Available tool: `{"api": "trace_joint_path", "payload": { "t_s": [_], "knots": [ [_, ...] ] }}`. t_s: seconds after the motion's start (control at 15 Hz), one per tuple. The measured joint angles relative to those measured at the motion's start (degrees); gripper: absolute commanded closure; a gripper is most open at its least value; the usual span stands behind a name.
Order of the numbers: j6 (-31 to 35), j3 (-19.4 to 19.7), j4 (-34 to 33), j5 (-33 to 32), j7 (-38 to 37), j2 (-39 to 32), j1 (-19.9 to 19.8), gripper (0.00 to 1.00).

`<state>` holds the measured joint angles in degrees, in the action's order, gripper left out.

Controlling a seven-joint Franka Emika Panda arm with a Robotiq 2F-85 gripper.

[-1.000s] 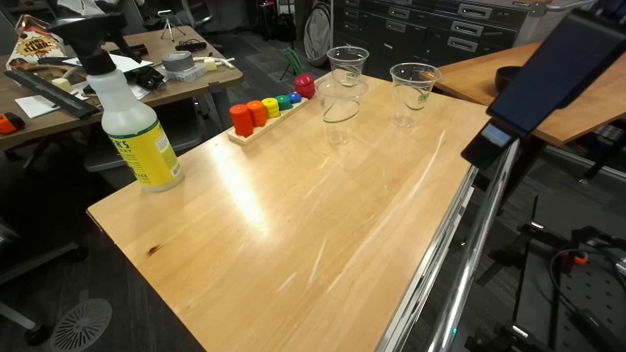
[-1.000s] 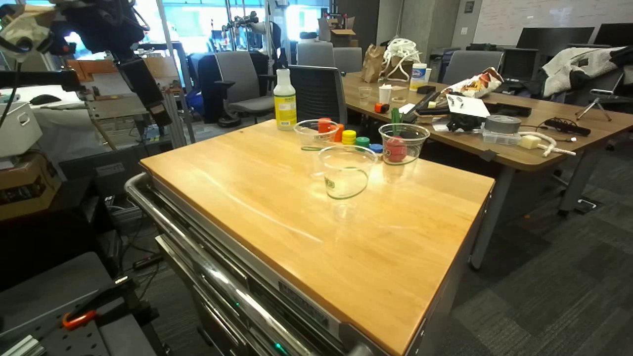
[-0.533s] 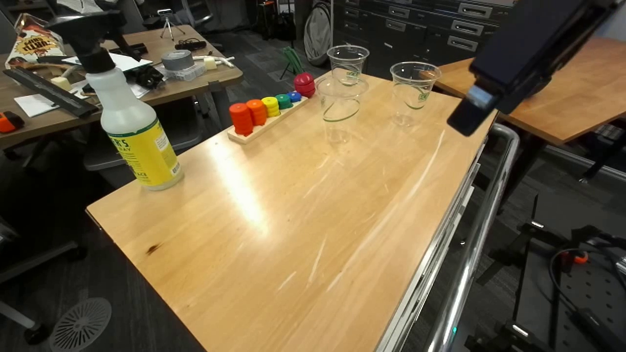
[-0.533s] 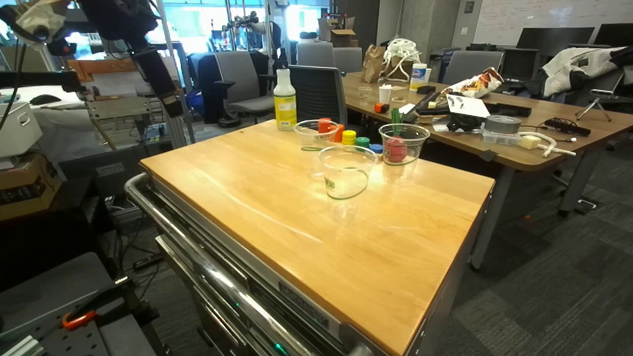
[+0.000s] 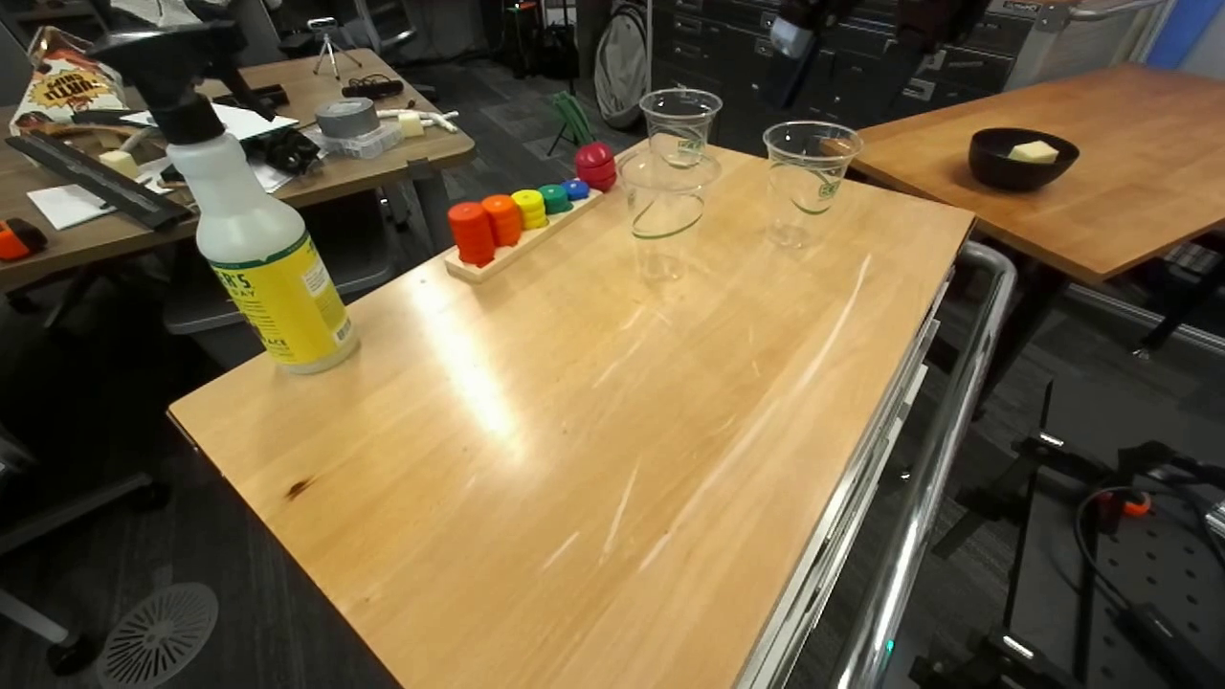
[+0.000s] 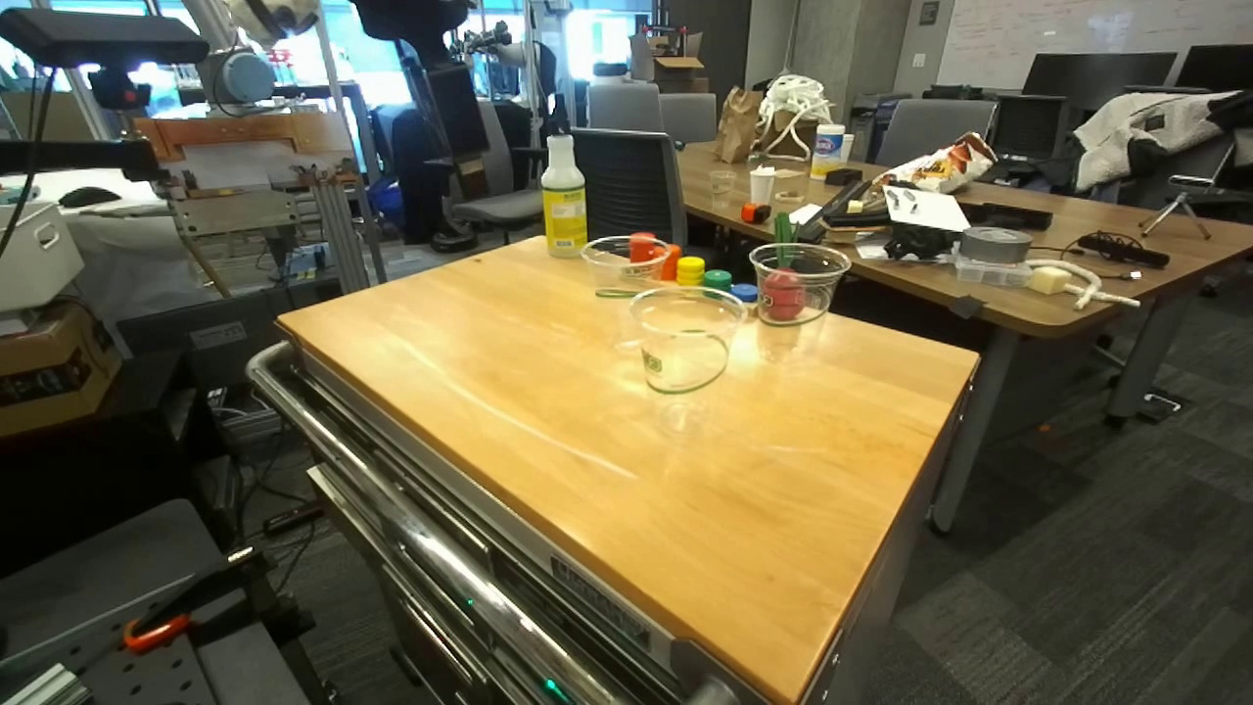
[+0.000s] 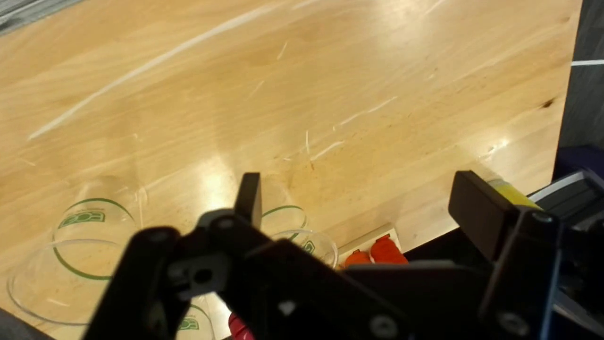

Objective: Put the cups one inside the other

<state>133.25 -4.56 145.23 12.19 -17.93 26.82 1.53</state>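
Observation:
Three clear plastic cups stand upright and apart on the wooden tabletop. One cup (image 5: 667, 225) is in front of the ring rack and also shows in the wrist view (image 7: 288, 222). Another cup (image 5: 812, 182) is nearer the rail side; it shows large in the wrist view (image 7: 89, 255). The third cup (image 5: 681, 129) is by the red ball, partly behind the finger linkage in the wrist view (image 7: 191, 323). My gripper (image 7: 356, 189) is open and empty, above the table. It shows blurred at the top of an exterior view (image 5: 837, 86) and upper left in the other view (image 6: 470, 176).
A yellow-labelled spray bottle (image 5: 287, 306) stands at the table's edge. A rack of coloured rings (image 5: 517, 239) and a red ball (image 5: 596, 168) lie along the same edge. A metal rail (image 5: 947, 431) borders the opposite edge. A black bowl (image 5: 1022, 167) sits on another table.
The gripper has swung across, leftward and up in one exterior picture and rightward in the other, uncovering the black bowl. The cups have not moved.

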Motion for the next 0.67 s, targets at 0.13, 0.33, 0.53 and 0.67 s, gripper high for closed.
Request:
{"api": "trace_joint_path", "payload": {
  "t_s": [0.13,0.33,0.53,0.67],
  "knots": [
    [-0.1,0.3,-4.8,-0.3,0.0,-6.0,-0.5,0.00],
    [-0.4,0.3,-12.0,-4.1,-1.6,-14.7,-1.6,0.00],
    [-2.8,0.3,-18.4,-10.6,-5.9,-21.7,-2.6,0.00],
    [-5.4,0.6,-22.0,-13.8,-8.3,-24.9,-2.7,0.00]
  ]
}}
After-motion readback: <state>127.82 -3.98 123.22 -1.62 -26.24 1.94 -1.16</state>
